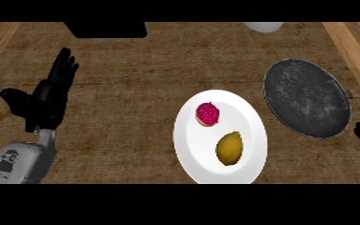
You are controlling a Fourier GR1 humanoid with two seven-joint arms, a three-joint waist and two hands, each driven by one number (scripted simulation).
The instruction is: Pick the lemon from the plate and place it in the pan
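Left hand (44, 100) spread; oval lemon (229, 148) on smooth white plate (204, 158); round speckled pan (307, 97); right hand (357, 131) unclear.

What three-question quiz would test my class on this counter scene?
1. True or false: the lemon lies in the pan.
2. What shares the plate with the lemon? A) a red fruit B) a spoon C) a cup
3. Fill in: the left hand, at the view's left, fingers up, is ____ (open or shut).
Key: 1 false, it lies on the plate; 2 A; 3 open.
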